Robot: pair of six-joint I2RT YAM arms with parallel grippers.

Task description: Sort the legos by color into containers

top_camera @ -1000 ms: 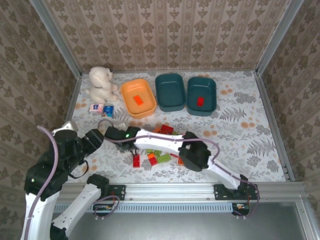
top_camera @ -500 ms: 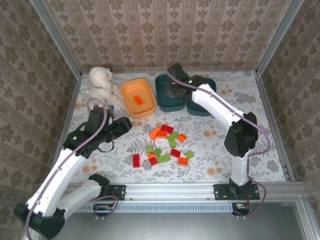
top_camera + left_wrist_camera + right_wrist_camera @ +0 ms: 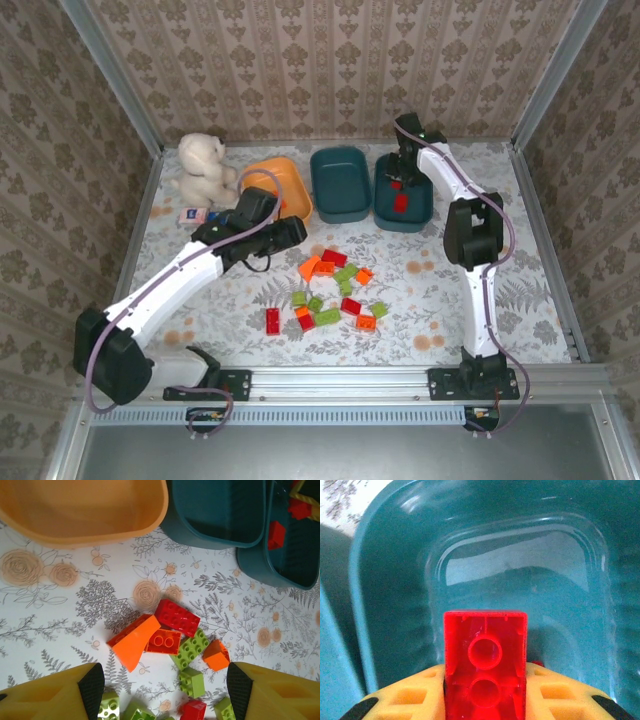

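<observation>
A red brick [image 3: 485, 680] is pinched end-on between the fingers of the right gripper [image 3: 485, 697], which hangs over the right-hand teal tub [image 3: 424, 208]. Another red brick [image 3: 401, 203] already lies on this tub's floor. The step in hand, as I judge it, is dropping a red piece into the tub for reds. The next move calls only for parting the jaws, perhaps after lowering a little so the brick does not bounce out. Beside it the middle teal tub [image 3: 340, 190] looks empty, and the orange tub [image 3: 85, 510] stands further left. In front of the tubs a loose pile [image 3: 335, 290] of red, orange and green bricks lies on the table [image 3: 520, 280]. The left gripper [image 3: 165, 685] hovers above the pile with fingers spread and nothing between them, well placed for the next pick.
</observation>
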